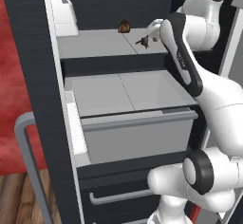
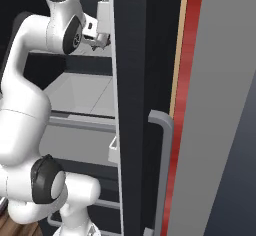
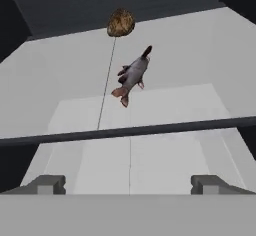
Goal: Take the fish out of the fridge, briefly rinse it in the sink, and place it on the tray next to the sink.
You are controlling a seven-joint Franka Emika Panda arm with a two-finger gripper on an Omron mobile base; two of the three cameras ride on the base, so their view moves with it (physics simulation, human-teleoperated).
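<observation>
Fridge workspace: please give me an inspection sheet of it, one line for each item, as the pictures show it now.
Surface: pale grey fridge shelf, with a second shelf and an open drawer below it.
Job's things: the fish lies on the upper shelf, not held; the fridge stands open. Sink and tray: nothing seen.
Clutter: a brown round lump on the same shelf, behind the fish and apart from it.
Grippers: the gripper is open, aimed at the fish, short of it and touching nothing.
Cables: nothing seen.
Surroundings: red wall, wooden floor, grey bar handle on the door.
</observation>
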